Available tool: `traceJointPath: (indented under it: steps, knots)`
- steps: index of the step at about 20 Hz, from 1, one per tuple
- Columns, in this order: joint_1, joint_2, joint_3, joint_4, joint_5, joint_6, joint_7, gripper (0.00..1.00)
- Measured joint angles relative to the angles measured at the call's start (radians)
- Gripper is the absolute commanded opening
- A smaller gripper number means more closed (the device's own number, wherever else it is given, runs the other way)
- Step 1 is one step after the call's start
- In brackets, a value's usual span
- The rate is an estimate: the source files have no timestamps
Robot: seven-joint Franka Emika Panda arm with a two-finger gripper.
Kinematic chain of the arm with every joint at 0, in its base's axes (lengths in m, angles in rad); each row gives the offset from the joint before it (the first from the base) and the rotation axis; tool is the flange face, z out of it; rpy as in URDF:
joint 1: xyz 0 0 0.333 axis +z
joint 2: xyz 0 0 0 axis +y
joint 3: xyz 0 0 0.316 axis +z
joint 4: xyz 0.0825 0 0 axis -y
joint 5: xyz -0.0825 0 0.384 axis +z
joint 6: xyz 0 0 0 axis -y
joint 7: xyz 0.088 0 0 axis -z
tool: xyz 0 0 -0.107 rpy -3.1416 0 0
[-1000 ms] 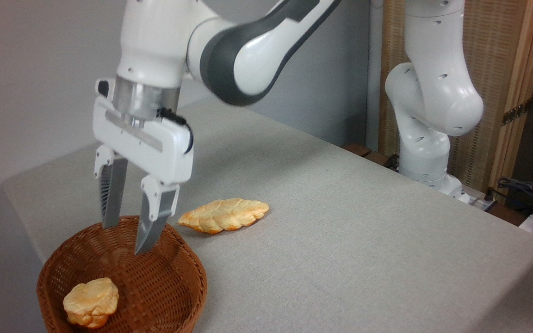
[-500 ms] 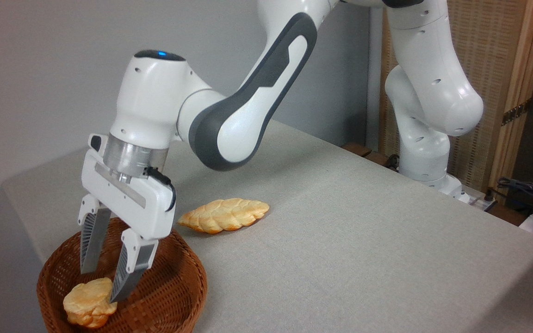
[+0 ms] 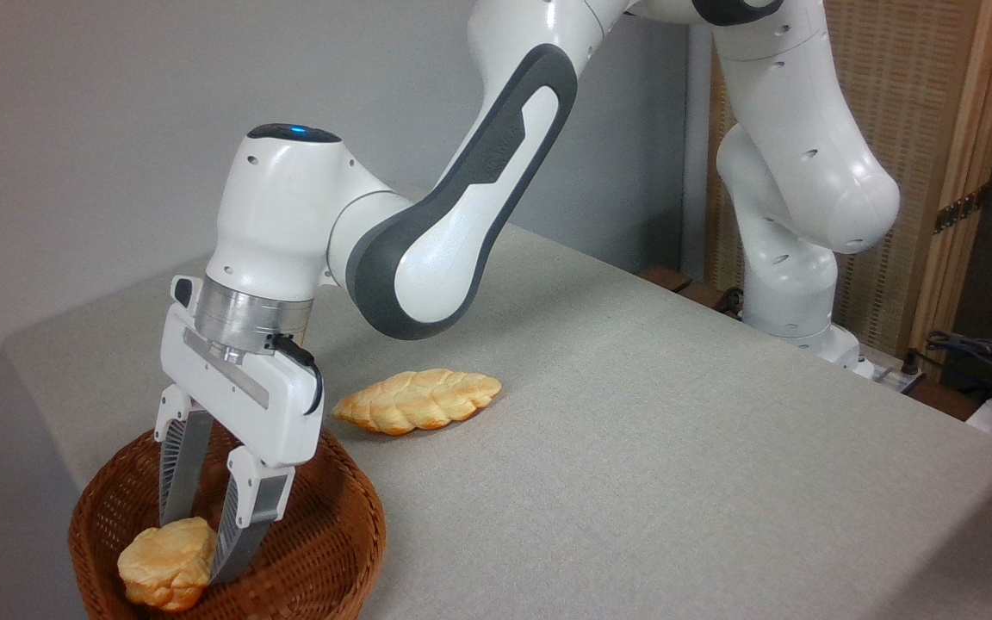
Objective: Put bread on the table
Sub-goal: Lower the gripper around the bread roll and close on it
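The bread, a small lumpy pale yellow bun with orange patches, lies at the front left inside the brown wicker basket. My gripper reaches down into the basket, open. Its left finger rests at the bun's top edge and its right finger stands beside the bun's right side. The bun sits on the basket floor. The table has a speckled light grey top; the basket stands at its front left corner.
A long braided loaf lies on the table just behind and right of the basket. The arm's base stands at the table's far right edge, with cables beyond it.
The gripper has come down from above the basket's rim into the basket and now straddles the bun's right side. The bun and the braided loaf have not moved.
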Motion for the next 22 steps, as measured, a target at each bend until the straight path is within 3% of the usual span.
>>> traceJointPath:
  steps: [1, 3, 22]
  knots:
    - [0.0, 0.0, 0.0, 0.0, 0.002, 0.0, 0.0, 0.46]
    - [0.0, 0.0, 0.001, 0.001, 0.004, 0.0, 0.0, 0.46]
    - [0.0, -0.011, 0.005, 0.009, 0.004, 0.0, 0.0, 0.46]
